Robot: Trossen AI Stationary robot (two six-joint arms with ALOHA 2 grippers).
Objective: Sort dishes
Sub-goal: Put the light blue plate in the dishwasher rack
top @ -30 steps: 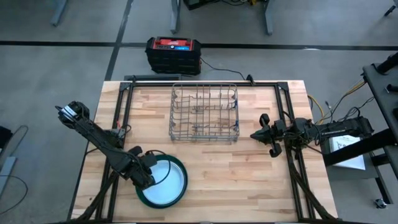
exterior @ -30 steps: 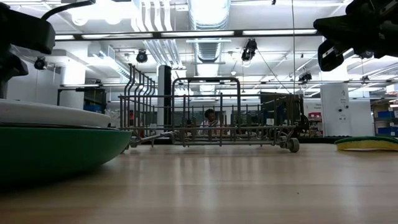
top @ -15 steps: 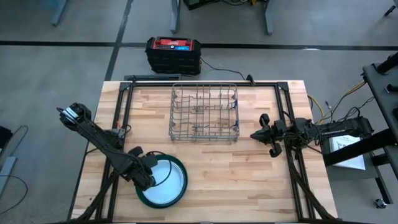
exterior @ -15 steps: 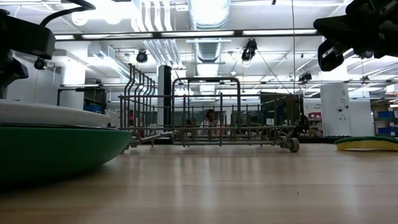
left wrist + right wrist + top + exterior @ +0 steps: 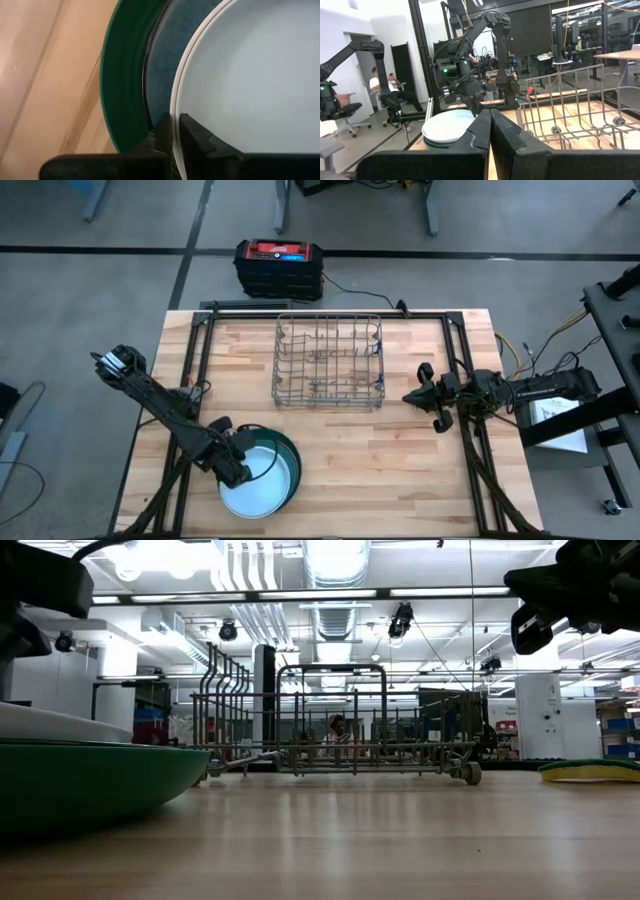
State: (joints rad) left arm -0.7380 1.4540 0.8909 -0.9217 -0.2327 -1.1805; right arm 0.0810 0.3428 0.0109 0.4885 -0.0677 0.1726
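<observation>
No brand or lettering can be read on anything in view. The left gripper [image 5: 238, 468] sits at the near-left part of the wooden surface [image 5: 400, 460], its fingers [image 5: 192, 132] clamped on the rim of the pale blue plate [image 5: 256, 488]. That plate is tilted, its gripped edge raised off the stack and its body slid partly over the near edge of the dark green plate [image 5: 289, 455], which lies flat on the surface. Between the two, a teal plate [image 5: 161, 65] shows as a crescent in the left wrist view.

The grey wire rack [image 5: 329, 362] stands upright at the far middle of the surface, well apart from the stack. The right gripper [image 5: 412, 397] hovers near the rack's right side, pointing toward it, fingers [image 5: 512, 145] pressed together and holding nothing. A black and red box [image 5: 279, 266] rests on the floor beyond the surface.
</observation>
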